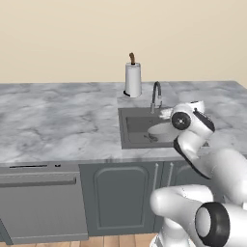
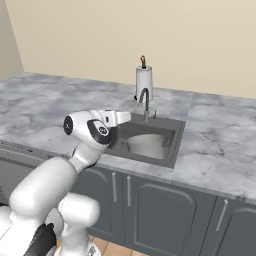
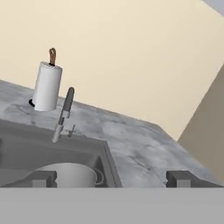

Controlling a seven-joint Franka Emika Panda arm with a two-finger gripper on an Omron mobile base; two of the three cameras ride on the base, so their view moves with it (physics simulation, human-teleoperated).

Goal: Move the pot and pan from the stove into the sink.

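Observation:
The silver-grey pot lies overturned inside the sink, on the basin's right side. In the hand view the pot shows low, just past my left fingertip. My gripper is open with nothing between its fingers. It hovers over the sink's near edge, level with the counter and pointing towards the faucet. The pan and the stove are out of view.
A paper towel roll stands behind the gooseneck faucet. Grey marble counter stretches to both sides of the basin. A dishwasher front sits below the counter on the left.

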